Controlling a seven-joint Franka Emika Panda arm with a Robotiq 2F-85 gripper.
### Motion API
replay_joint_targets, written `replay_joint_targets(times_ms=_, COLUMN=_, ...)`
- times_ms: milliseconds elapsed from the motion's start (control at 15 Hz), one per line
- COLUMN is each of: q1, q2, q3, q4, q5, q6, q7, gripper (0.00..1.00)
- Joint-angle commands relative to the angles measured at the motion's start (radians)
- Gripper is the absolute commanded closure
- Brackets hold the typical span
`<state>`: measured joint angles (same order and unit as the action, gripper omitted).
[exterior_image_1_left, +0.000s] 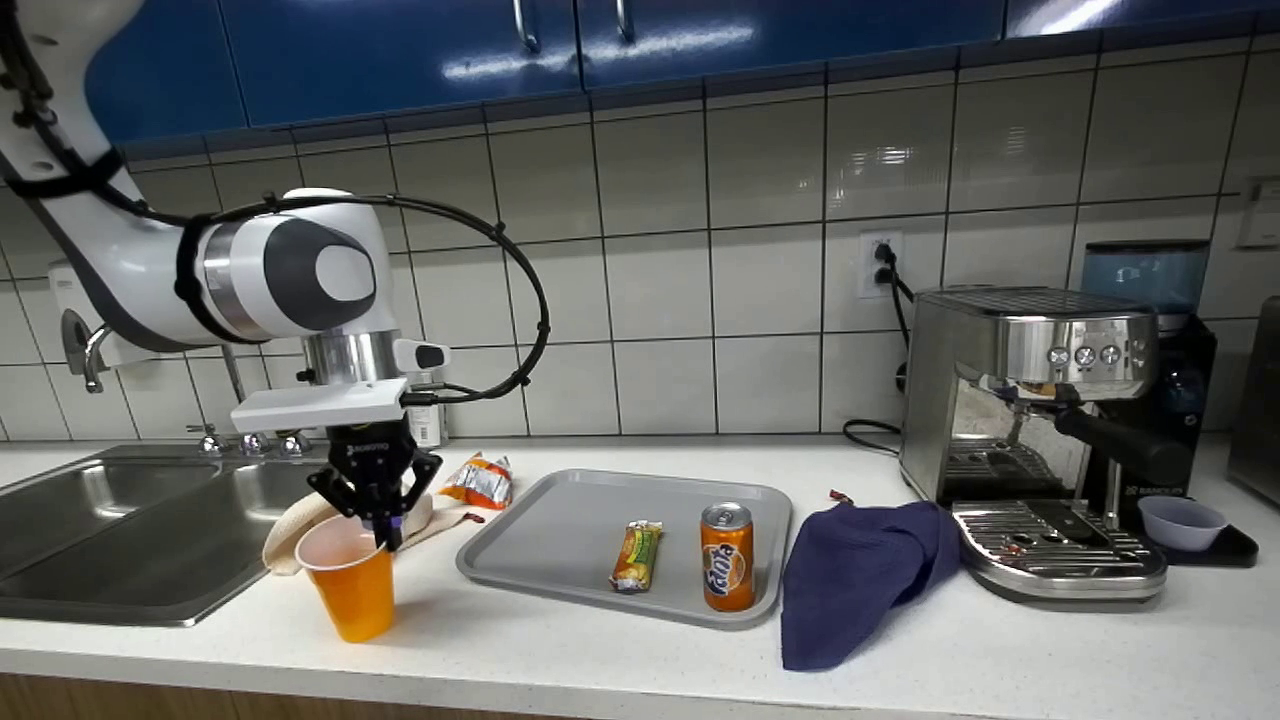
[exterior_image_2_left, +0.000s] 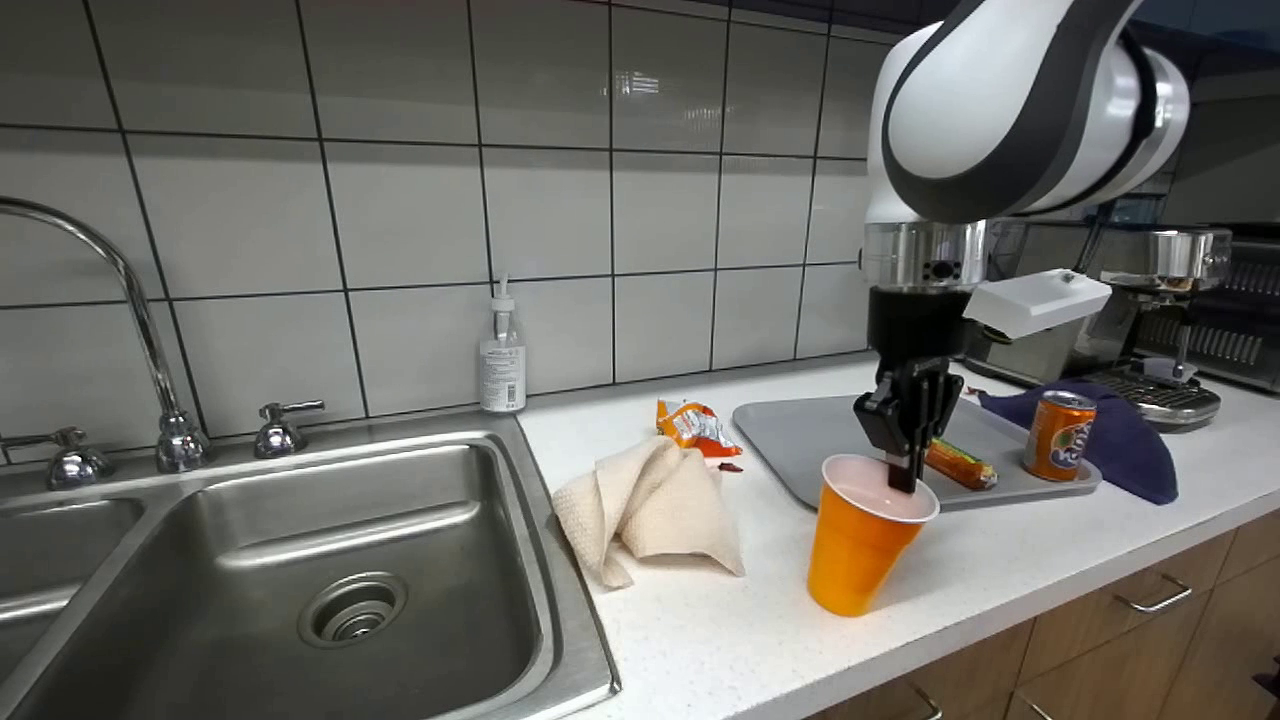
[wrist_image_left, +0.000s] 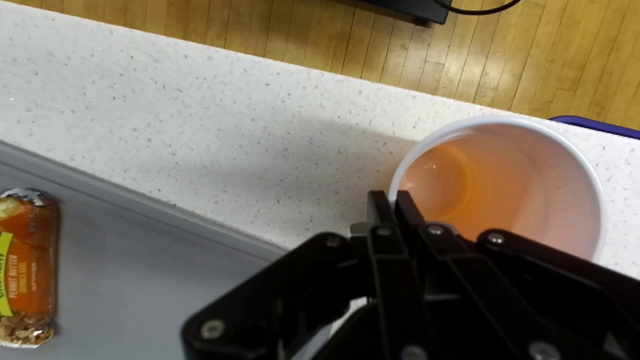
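My gripper points down and its fingers are closed on the near-tray side of an orange plastic cup's rim. In the wrist view, one fingertip of the gripper is inside the cup and one outside. The cup's pale inside shows no object. In both exterior views the cup is tilted; I cannot tell if its base touches the counter. A grey tray lies beside it, holding a wrapped granola bar and an upright orange Fanta can. The bar shows in the wrist view too.
A metal sink borders the counter. A beige cloth and an orange snack bag lie behind the cup. A dark blue cloth and an espresso machine stand past the tray. A soap bottle stands by the wall.
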<state>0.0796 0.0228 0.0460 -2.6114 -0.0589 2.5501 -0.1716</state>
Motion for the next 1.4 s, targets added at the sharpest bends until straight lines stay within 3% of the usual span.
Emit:
replay_joint_targets(times_ms=0, q1=-0.006, q2=-0.003, q3=0.010, q4=0.007, q5=0.031, q6=0.005, q7=-0.033, gripper=0.99)
replay_joint_targets(times_ms=867, q1=-0.012, q2=-0.048, q3=0.002, q4=0.084, q5=0.237, q6=-0.012, q7=-0.150, gripper=0.99)
replay_joint_targets(times_ms=1333, q1=-0.033, q2=-0.042, q3=-0.028, q4=0.133, q5=0.288, q6=-0.017, q7=-0.187, gripper=0.99)
